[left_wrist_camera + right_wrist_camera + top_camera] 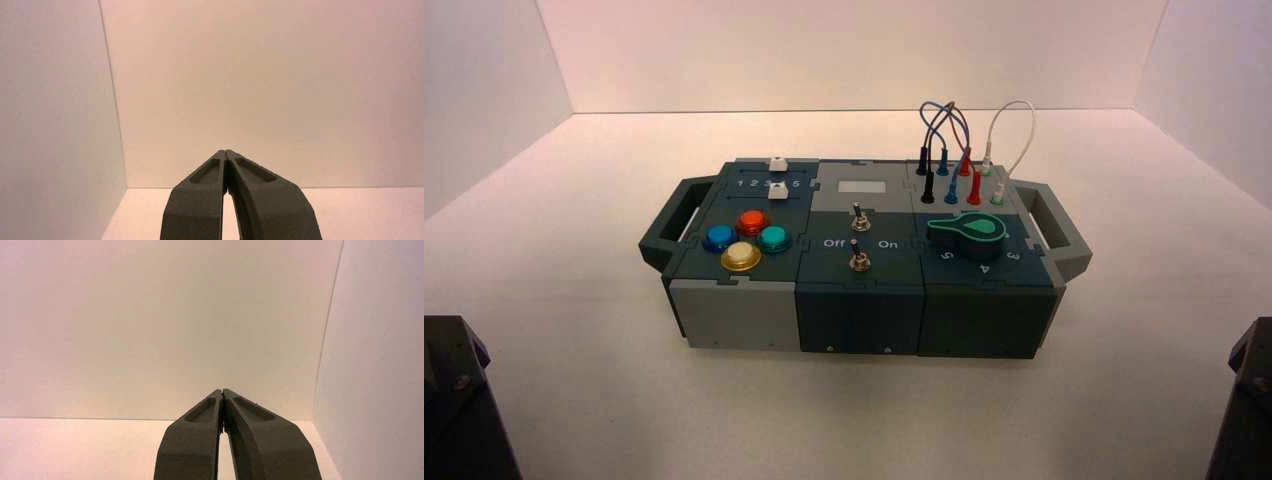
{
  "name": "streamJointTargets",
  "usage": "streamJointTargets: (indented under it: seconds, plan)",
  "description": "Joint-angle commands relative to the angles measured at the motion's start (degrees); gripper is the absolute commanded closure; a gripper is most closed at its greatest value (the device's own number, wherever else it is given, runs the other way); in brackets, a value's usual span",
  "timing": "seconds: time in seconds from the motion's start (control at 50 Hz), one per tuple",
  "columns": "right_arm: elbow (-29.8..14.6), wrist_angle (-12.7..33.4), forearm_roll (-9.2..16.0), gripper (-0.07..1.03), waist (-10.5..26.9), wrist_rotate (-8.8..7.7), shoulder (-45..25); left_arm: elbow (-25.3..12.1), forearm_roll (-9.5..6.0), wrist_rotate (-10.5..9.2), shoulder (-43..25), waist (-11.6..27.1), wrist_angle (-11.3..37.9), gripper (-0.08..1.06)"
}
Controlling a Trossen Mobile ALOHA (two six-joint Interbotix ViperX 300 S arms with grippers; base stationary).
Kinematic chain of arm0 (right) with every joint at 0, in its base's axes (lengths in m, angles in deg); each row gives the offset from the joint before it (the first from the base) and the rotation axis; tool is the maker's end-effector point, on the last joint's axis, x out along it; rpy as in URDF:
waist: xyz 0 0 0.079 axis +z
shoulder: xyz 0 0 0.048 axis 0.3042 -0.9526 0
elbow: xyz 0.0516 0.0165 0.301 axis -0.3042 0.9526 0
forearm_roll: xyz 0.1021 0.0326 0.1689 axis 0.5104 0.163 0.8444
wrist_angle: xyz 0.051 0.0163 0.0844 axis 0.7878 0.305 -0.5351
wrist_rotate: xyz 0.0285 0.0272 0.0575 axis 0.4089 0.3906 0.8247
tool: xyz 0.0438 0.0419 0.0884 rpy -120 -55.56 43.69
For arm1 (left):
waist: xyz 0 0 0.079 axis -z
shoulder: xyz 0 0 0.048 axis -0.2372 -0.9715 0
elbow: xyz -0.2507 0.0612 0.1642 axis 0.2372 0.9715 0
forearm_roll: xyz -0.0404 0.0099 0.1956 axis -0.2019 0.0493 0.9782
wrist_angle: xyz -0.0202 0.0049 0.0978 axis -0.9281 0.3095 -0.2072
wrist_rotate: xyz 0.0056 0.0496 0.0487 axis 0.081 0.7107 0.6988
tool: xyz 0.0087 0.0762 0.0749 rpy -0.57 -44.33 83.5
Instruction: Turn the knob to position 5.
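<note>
The task is not yet started: both arms wait at the near corners, well apart from the box on the counter. The left hand is closed on nothing, and so is the right hand. The knob sits on the box's right part, the numeral 5 just before it. I judge the right arm must reach it, open and grip. The wrist views show only walls, and the exact direction of the knob's tip is hard to tell
</note>
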State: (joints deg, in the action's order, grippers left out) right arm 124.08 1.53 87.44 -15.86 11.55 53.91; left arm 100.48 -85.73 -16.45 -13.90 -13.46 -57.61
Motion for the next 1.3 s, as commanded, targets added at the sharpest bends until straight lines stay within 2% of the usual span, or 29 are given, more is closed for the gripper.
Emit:
streamJointTargets:
  seconds: [0.02,0.32,0.44,0.46,0.74,0.94,1.14,1.3]
  plan:
    - [-1.1,-0.4,0.2,0.98,-0.1,0.18,-0.3,-1.4,-0.09,0.35,-0.3,0.1,-0.2,1.0]
    - [-1.0,-0.4,0.2,0.98,0.0,0.26,-0.3,-1.4,-0.09,0.35,-0.3,0.2,0.0,1.0]
    - [-1.2,0.4,0.2,0.98,0.0,0.53,-0.5,-2.0,-0.09,0.35,-0.4,0.4,2.7,1.0]
    - [-1.6,1.8,0.4,0.98,0.4,0.62,-0.8,-2.8,-0.18,0.35,-0.4,1.1,4.7,1.0]
    - [-4.4,13.4,3.8,0.98,1.1,1.05,-0.8,-8.3,-1.05,-0.18,-2.2,5.5,16.5,1.0]
    - [-5.8,22.0,5.5,0.98,1.1,1.23,-0.6,-9.3,-1.32,-0.26,-2.5,9.6,24.3,1.0]
    - [-7.4,30.6,7.4,0.98,1.2,1.14,-0.6,-9.2,-1.32,-0.35,-2.7,17.6,29.3,1.0]
    - [-8.2,37.5,7.4,0.98,1.2,0.97,-0.6,-8.9,-1.32,-0.26,-2.9,23.6,31.5,1.01]
